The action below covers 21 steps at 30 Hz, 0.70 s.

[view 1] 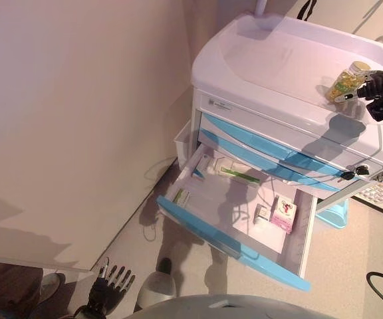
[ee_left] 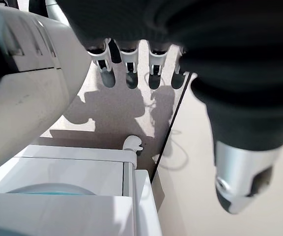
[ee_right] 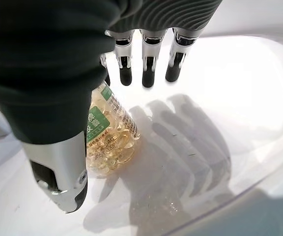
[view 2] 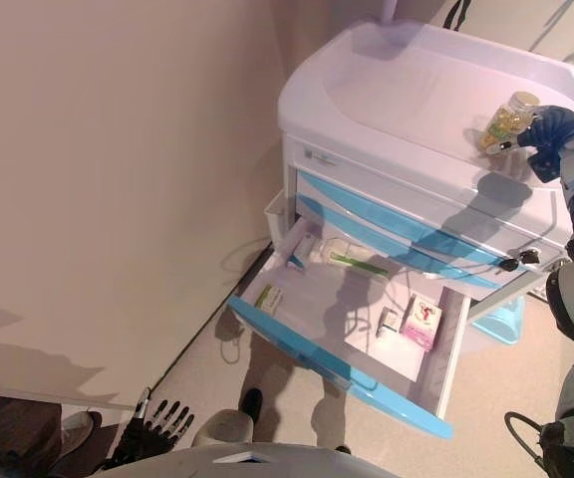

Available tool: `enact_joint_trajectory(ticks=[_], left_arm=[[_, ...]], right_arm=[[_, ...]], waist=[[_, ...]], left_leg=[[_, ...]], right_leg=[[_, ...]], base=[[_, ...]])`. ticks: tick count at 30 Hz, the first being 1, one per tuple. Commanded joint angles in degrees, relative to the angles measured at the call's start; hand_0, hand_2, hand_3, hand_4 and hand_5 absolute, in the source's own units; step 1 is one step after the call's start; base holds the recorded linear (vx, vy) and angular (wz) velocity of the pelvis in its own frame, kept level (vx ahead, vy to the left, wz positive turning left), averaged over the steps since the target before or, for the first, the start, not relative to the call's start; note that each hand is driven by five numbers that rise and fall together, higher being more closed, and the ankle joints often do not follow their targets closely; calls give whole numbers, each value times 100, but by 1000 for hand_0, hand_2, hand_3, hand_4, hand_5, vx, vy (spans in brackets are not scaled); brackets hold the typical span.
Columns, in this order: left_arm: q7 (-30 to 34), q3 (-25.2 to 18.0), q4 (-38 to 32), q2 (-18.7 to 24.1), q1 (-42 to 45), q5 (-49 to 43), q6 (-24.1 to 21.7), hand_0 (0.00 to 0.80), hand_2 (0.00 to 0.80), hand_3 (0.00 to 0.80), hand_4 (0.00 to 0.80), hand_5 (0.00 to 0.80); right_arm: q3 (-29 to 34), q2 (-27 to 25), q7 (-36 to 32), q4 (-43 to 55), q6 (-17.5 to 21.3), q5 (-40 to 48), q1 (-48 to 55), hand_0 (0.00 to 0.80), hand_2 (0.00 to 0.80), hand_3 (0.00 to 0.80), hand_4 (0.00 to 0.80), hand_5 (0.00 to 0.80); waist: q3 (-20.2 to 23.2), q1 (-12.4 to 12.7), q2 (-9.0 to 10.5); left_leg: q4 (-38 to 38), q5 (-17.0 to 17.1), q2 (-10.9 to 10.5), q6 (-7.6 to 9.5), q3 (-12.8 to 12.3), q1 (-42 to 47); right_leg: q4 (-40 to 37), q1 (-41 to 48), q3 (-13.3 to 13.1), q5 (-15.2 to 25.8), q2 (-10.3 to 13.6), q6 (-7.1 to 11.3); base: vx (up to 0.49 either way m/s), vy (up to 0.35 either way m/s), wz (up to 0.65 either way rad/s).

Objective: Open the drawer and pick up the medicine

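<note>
Up on the white top of the medical cart, near its right end, sits the medicine bottle, a clear one full of yellow capsules with a pale cap. In the head views it looks tilted, long axis slanting with the cap up and away from the robot, though I honestly can't tell if its base is resting on the cart top or lifted a bit. The right hand is right against it: in the right wrist view the thumb lies along one side of the bottle and the fingers reach past the other side, fairly straight, so it's more of a loose bracket than a proper clamp. The right arm comes in from the right edge, bent at the elbow, hand up at cart-top level.

Below, the blue-fronted drawer is pulled wide out, with a pink box, a small white box and a green-and-white pack inside.

The left hand hangs low by the floor, fingers spread and relaxed, holding nothing.
</note>
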State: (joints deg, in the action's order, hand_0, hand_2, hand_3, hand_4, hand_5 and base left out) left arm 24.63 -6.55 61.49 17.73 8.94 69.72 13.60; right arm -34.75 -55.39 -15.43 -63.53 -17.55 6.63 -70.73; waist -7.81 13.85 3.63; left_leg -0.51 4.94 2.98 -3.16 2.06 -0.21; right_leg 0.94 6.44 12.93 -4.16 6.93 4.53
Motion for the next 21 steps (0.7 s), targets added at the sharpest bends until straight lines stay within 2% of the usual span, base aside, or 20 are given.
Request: enact_joint_trajectory(ticks=[1, 10, 21], left_arm=[[146, 206, -96, 266, 44, -95, 46, 0, 0, 0, 0, 0], [175, 241, -136, 258, 39, -34, 2, 0, 0, 0, 0, 0], [317, 306, -372, 255, 76, -133, -108, 0, 0, 0, 0, 0]], right_arm=[[-755, -316, 183, 236, 40, -56, -984, 0, 0, 0, 0, 0], [-833, -521, 512, 646, -145, 259, -1164, 0, 0, 0, 0, 0], [-979, -1073, 1729, 1826, -362, 852, -1658, 0, 0, 0, 0, 0]], waist=[[173, 10, 121], [225, -153, 116], [353, -468, 116]], left_leg=[[275, -724, 26, -79, 214, -44], [234, -722, 50, -85, 85, 19], [96, -659, 125, -152, -123, 103]], right_leg=[[181, -315, 39, 176, 235, 216], [159, -339, -53, 218, 230, 238], [74, -391, -207, 320, 210, 288]], base=[[0, 0, 0], [-21, -3, -5], [-45, -14, -13]])
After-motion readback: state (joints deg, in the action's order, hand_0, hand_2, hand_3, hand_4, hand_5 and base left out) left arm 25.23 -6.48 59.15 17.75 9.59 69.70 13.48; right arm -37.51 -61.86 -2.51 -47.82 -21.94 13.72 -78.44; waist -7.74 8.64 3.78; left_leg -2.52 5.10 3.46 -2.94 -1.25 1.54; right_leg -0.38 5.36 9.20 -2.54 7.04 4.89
